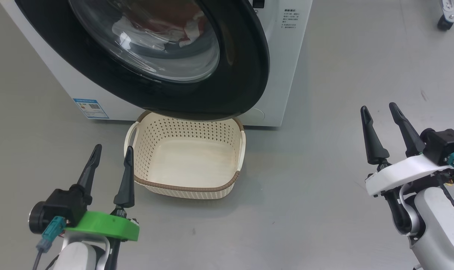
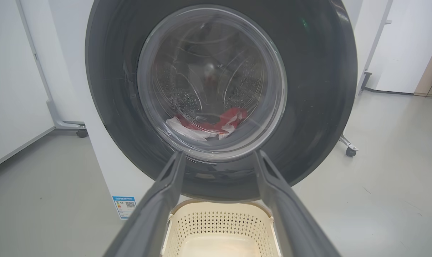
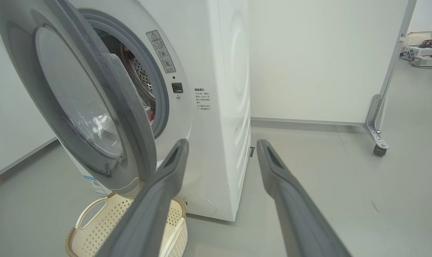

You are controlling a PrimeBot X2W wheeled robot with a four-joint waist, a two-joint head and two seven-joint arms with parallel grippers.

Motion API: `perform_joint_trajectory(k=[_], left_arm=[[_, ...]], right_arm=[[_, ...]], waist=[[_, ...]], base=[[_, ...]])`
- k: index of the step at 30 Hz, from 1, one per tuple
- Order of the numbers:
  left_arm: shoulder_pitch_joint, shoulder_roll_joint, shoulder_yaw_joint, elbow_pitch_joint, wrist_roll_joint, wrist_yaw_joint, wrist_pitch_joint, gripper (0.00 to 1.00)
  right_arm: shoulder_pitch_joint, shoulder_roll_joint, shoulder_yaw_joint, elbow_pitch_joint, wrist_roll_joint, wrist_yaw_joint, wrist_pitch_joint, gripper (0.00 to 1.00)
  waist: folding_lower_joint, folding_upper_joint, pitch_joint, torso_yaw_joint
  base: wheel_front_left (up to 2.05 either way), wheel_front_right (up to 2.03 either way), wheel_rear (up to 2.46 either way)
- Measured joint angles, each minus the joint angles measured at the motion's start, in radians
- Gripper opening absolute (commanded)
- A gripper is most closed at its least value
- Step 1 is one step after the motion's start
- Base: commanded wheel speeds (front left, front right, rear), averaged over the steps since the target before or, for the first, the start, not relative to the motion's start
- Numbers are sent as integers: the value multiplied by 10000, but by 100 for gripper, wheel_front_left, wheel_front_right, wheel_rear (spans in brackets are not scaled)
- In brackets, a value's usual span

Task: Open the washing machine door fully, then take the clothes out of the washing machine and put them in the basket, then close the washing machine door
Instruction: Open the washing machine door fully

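1. We see our left gripper (image 1: 113, 147) and right gripper (image 1: 378, 107) both spread wide, holding nothing.
2. The door (image 1: 245, 75) stands ajar over the basket (image 1: 185, 188) on the floor.
3. The clothes (image 2: 216, 125) lie inside the washing machine (image 1: 286, 56).

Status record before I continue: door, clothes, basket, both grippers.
washing machine door: ajar, not fully open, hanging over the far edge of the basket
clothes: red and white, inside the washing machine, seen through the door
basket: in front of the machine, empty
left gripper: open, empty, beside the basket's left side
right gripper: open, empty, off to the right of the machine
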Motion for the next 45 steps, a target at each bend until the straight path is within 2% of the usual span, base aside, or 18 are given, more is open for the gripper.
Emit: perform_joint_trajectory(k=[22,25,26,36,45], left_arm=[[26,-2,-12,-4,0,0,0,100],[26,0,-42,-29,-2,0,0,100],[26,-2,-73,-48,-2,0,0,100],[9,-6,-123,-151,-2,0,0,100],[-49,-8,-313,-161,-15,0,0,100]], right_arm=[[111,-123,-240,-395,-6,-192,-13,100],[111,-115,-297,-472,38,-209,10,16],[110,-117,-353,-502,92,-261,15,0],[-17,418,-934,-704,1499,-140,353,0],[-954,1101,-2117,-723,3929,-36,1198,0]], waist=[[0,0,77,173],[0,0,139,205],[0,0,173,218],[0,0,527,321],[0,0,885,488]], base=[[0,0,0],[0,0,0],[0,0,0],[0,0,0],[0,0,0]])
